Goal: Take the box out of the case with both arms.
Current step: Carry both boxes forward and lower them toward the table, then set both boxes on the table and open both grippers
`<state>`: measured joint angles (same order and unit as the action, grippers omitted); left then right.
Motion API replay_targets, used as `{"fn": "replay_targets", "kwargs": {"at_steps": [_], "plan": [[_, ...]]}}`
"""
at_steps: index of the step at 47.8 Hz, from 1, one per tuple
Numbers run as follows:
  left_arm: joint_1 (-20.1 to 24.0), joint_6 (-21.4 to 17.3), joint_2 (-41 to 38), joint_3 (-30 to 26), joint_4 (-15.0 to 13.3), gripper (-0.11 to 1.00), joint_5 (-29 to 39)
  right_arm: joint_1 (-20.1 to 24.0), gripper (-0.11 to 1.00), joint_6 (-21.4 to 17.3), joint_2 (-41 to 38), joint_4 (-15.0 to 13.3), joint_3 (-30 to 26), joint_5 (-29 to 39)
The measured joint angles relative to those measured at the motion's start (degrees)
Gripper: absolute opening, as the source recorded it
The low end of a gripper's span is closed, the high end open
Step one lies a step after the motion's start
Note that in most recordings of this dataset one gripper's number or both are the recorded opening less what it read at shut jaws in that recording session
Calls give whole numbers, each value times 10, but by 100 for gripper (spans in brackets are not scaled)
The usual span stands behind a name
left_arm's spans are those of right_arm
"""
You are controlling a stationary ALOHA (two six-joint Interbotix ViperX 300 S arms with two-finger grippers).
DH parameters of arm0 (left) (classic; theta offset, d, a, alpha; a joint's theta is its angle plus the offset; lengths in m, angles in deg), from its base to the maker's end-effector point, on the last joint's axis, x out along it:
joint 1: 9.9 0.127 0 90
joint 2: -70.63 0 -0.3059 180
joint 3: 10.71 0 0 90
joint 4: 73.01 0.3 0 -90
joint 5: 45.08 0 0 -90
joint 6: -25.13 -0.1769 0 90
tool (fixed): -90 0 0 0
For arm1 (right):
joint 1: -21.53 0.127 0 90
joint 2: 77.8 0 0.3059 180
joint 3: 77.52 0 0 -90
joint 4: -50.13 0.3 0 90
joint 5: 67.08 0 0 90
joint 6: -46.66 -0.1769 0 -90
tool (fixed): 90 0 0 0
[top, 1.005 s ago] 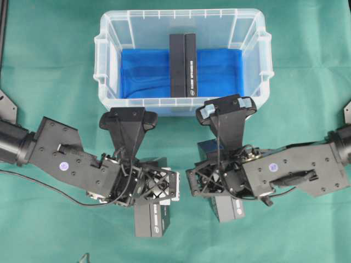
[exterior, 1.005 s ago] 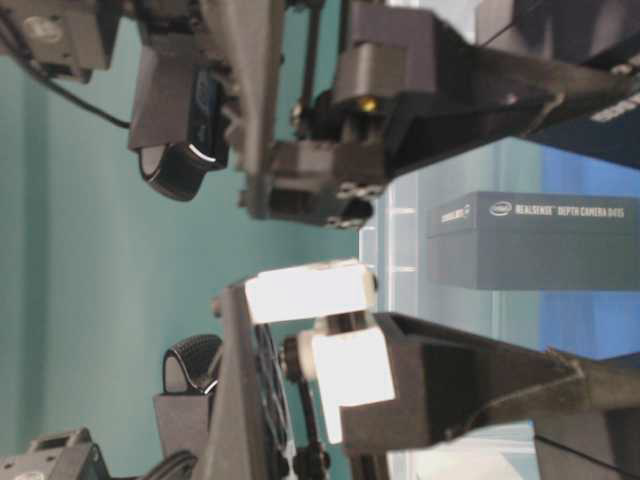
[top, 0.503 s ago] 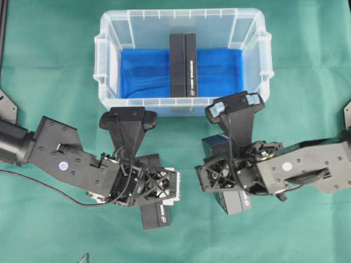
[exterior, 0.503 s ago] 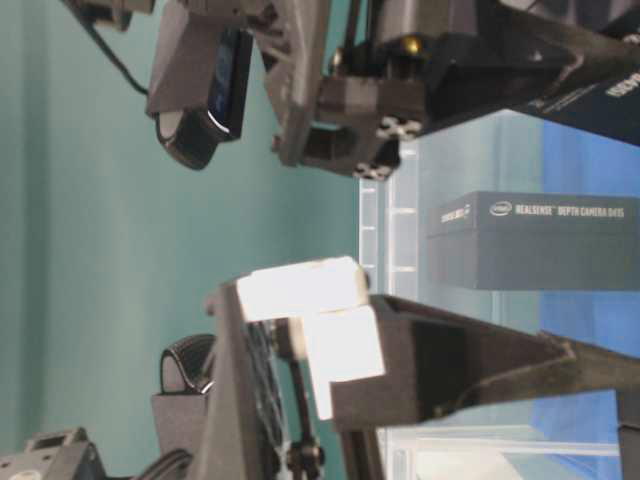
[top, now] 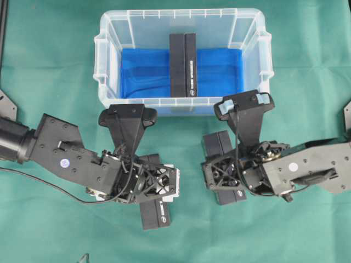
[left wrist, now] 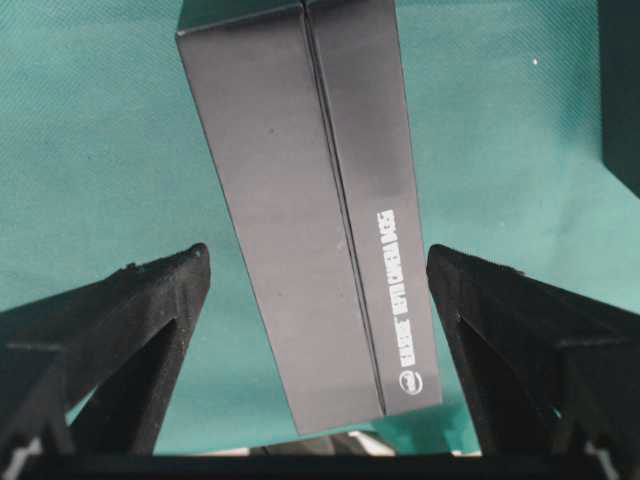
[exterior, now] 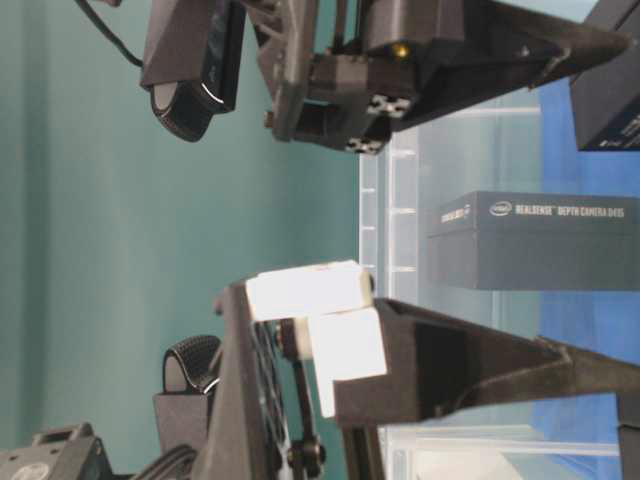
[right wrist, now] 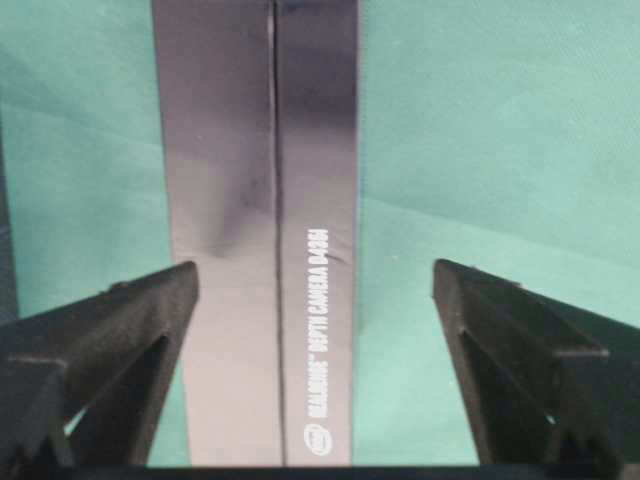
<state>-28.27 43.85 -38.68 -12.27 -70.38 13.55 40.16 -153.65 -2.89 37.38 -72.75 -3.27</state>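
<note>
Two spread tools, left tool [left wrist: 315, 275] and right tool [right wrist: 315, 285], each over a freed box, one box [top: 183, 64] still inside the case [top: 109, 38].

Case [top: 112, 103] sits at the far edge of the table [top: 49, 66], open-topped. One dark box [top: 182, 64] stands across its middle, splitting the blue floor into a free pocket left and a free pocket right. Near wall of the case stands between both arms and that box. Left gripper [left wrist: 318, 285] jaws spread, gaps on both sides of the box on the cloth [left wrist: 310, 200] under it. Right gripper [right wrist: 315, 290] likewise over its own box [right wrist: 262, 230], gap on the right only. Green strip between the two arms is free.
</note>
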Motion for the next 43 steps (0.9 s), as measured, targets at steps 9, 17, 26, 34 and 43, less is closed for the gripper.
{"fn": "replay_targets", "kwargs": {"at_steps": [9, 17, 26, 34, 43], "plan": [[5, 0, 0, -3, 0, 85, 7, 0, 92, 0, 0, 0, 0, 0], [7, 0, 0, -11, 0, 85, 17, 0, 92, 1, 0, 0, -1, 1], [8, 0, 0, -25, 0, 85, 33, 0, 91, 4, 1, 0, -11, 4], [8, -1, 0, -52, 0, 85, 62, 0, 91, 5, 11, 0, -31, 28], [10, -18, 0, -100, 5, 85, 127, 0, 91, 21, 26, 0, -64, 83]]}}
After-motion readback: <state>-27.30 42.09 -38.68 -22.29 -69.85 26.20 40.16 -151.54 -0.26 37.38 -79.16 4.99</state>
